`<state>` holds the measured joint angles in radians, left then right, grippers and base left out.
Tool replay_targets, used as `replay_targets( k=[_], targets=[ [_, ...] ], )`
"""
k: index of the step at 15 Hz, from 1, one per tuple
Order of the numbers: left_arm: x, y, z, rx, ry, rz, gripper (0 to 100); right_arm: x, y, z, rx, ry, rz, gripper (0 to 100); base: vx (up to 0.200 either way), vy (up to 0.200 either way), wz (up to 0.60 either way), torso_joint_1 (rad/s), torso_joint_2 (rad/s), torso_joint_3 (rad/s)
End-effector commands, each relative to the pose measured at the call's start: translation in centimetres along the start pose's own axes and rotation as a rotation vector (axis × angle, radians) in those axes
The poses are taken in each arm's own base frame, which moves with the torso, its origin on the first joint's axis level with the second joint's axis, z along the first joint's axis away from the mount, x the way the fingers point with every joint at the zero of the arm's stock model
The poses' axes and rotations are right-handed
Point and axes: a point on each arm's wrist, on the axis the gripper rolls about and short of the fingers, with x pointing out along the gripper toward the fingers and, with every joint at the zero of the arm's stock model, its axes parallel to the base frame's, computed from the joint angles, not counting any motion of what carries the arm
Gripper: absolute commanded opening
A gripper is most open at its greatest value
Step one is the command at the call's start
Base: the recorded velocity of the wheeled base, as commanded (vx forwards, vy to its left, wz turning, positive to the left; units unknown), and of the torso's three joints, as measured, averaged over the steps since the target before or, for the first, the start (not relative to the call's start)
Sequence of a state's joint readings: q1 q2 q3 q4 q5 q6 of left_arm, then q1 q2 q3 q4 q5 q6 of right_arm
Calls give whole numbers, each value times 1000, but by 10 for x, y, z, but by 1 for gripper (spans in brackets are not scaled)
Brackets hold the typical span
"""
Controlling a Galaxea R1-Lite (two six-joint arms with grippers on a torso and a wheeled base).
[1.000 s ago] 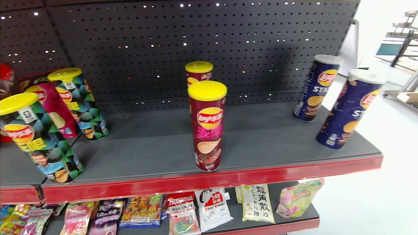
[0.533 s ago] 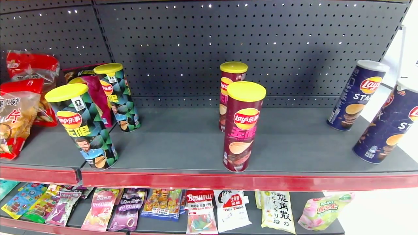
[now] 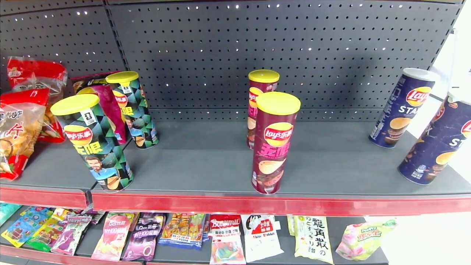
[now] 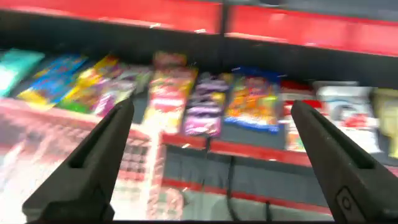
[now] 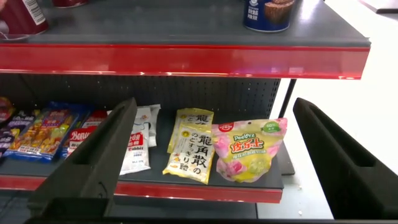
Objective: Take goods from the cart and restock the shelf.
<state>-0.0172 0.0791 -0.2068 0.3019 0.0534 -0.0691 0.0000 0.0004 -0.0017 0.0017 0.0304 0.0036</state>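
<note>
Standing at the front edge of the shelf (image 3: 235, 204), the maroon can (image 3: 274, 143) could be knocked off should the left gripper (image 4: 211, 107) or right gripper (image 5: 214, 102), both spread and empty below, rise carelessly.

Shelf deck (image 3: 206, 158) reads as matt grey painted metal, and its front strip (image 3: 331, 206) is glossy red. At twelve o'clock, the perforated back panel (image 3: 257, 44) looks dull and dark. Centre, the maroon can (image 3: 272, 154) shows a sleek printed wrap under a smooth yellow plastic lid (image 3: 278, 103). At nine o'clock, the red bags (image 3: 22, 121) are shiny, crinkled film.
</note>
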Motion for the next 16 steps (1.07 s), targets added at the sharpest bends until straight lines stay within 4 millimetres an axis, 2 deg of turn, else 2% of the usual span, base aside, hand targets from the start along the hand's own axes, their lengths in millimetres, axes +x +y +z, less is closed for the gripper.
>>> replay_targets(
  k=[1, 3, 5, 6, 7, 10, 11, 16],
  targets=[
    [9, -1, -16, 1, -142, -47, 100, 0, 0, 0, -1, -2, 0, 100, 0, 0, 0, 0, 0, 0],
    [10, -1, -17, 6, -146, -35, 100, 0, 0, 0, -1, 0, 0, 100, 0, 0, 0, 0, 0, 0],
    [12, 1, -19, 119, -166, 68, 100, 0, 0, 0, 1, -2, 0, 100, 0, 0, 0, 0, 0, 0],
    [15, 2, -20, 87, -212, 97, 100, 0, 0, 0, 1, -2, 0, 100, 0, 0, 0, 0, 0, 0],
    [15, 2, -21, -17, -220, 70, 100, 0, 0, 0, 1, -2, 0, 100, 0, 0, 0, 0, 0, 0],
    [16, -1, -26, 81, -157, -71, 100, 0, 0, 0, 1, -2, 2, 100, 0, 0, 0, 0, 0, 0],
    [17, -1, -25, 37, -140, -81, 100, 0, 0, 0, 1, 0, 3, 100, 0, 0, 0, 0, 0, 0],
    [17, -1, -26, 53, -164, -38, 100, 0, 0, 0, -1, 0, 3, 100, 0, 0, 0, 0, 0, 0]
  ],
)
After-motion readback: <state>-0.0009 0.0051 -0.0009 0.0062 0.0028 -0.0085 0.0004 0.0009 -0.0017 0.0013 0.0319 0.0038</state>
